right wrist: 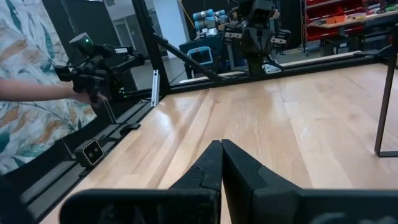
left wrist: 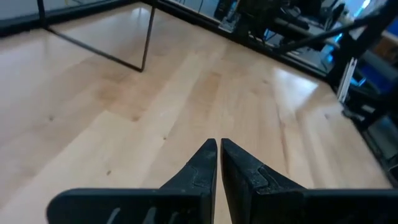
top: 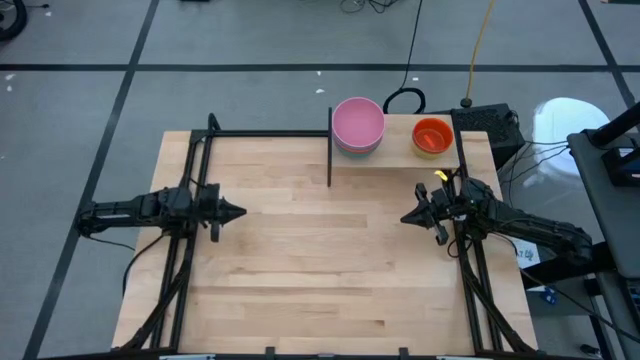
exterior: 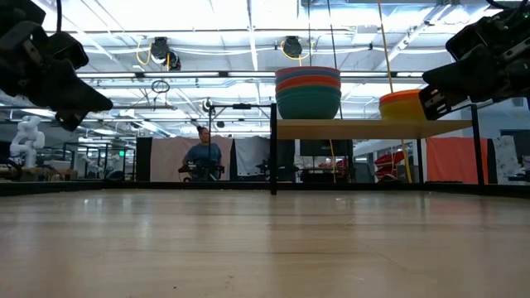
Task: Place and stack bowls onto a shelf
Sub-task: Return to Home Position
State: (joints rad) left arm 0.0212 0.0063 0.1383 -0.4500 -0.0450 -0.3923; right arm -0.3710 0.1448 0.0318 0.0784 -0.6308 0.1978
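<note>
The shelf point(top: 400, 152) stands at the table's far edge, a light-wood board on black posts. On its left part sits a stack of bowls with a pink one on top point(top: 358, 124); the low view shows purple, orange and teal bowls point(exterior: 308, 93) in that stack. A second stack, red-orange over yellow point(top: 432, 136), sits on the shelf's right part point(exterior: 402, 105). My left gripper point(top: 241, 211) hovers shut at the table's left side, my right gripper point(top: 405, 217) shut at the right side. Both hold nothing.
The wooden tabletop point(top: 320, 260) lies bare between the two grippers. A black frame point(top: 200, 180) runs along the table's sides. A person point(exterior: 203, 155) stands far behind the table, and a hand holding a device point(right wrist: 87, 65) shows in the right wrist view.
</note>
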